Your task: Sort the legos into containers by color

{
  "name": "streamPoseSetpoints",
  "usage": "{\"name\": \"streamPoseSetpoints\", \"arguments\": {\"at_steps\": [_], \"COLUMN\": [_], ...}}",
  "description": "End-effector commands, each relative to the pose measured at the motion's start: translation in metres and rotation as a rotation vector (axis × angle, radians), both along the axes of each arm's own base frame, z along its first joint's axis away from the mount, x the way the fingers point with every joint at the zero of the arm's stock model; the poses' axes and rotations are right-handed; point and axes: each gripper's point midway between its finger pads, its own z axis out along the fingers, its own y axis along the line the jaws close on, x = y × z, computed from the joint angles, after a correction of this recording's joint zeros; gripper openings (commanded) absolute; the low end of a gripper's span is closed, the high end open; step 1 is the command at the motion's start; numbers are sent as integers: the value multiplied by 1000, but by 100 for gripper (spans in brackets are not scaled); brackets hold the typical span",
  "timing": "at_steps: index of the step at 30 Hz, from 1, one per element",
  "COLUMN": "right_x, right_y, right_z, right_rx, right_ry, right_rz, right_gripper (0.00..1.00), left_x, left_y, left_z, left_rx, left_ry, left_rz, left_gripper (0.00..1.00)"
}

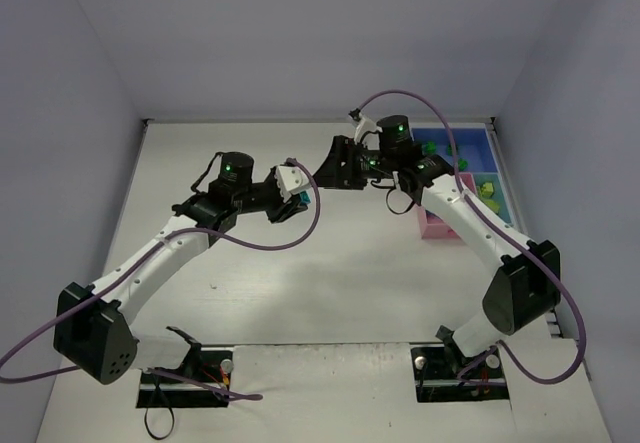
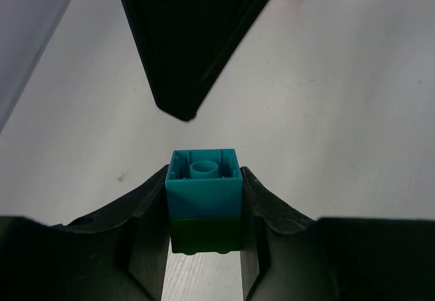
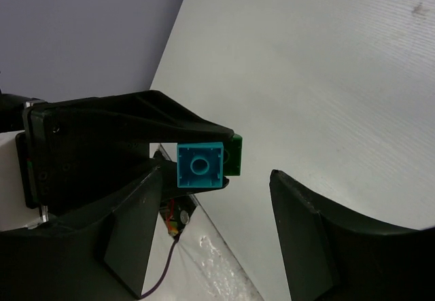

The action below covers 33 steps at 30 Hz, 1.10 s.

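Observation:
A two-brick lego stack, cyan (image 2: 204, 185) on dark green (image 2: 205, 236), is held above the table with my left gripper (image 2: 204, 209) shut on its sides. From above, the stack (image 1: 301, 197) shows at the left fingertips in mid-table. My right gripper (image 3: 214, 179) faces it, open. The cyan brick (image 3: 200, 165) and the green one (image 3: 233, 155) sit ahead of the right fingers, nearer the left one and touching neither. The joined containers stand at the far right: a blue tray (image 1: 475, 141), a pink tray (image 1: 437, 227) and a light blue tray (image 1: 497, 206).
Green legos (image 1: 430, 148) lie in the blue tray and yellow-green ones (image 1: 487, 191) in the light blue tray. The right arm partly covers the trays. One black right finger (image 2: 190, 36) hangs just beyond the held stack. Walls enclose the table on three sides.

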Motion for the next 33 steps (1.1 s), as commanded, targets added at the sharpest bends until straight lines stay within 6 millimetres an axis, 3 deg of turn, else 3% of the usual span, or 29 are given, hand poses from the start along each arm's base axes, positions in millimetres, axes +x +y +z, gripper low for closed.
{"name": "streamPoseSetpoints", "arguments": {"at_steps": [1,9,13,14,16,17,19,21,25,33], "right_x": [-9,-14,-13,-13,-13,-13,-14,-14,-16,-20], "right_y": [23,43,47,47,48,48,48,47,47,45], "right_z": [28,13,8,7,7,7,9,11,14,17], "right_rx": [79,84,81,81,83,83,86,87,96,101], "right_ry": [-70,-69,-61,-59,-58,-60,-67,-74,-72,-74], "right_rz": [78,118,125,129,134,137,140,142,151,160], "right_gripper": [61,60,55,52,38,25,14,3,0,0], "left_x": [3,2,2,2,3,3,4,5,6,7], "left_y": [-8,-13,-14,-14,-13,-13,-12,-9,2,11], "left_z": [65,69,70,70,70,69,65,57,44,32], "left_rx": [-89,-100,-102,-102,-101,-99,-88,-68,-37,0], "left_ry": [-187,-181,-184,-182,-185,-186,-183,-171,-158,-135], "left_rz": [-39,-65,-71,-73,-67,-69,-61,-48,-26,-17], "left_gripper": [10,10,10,10,10,10,10,20,48,53]}}
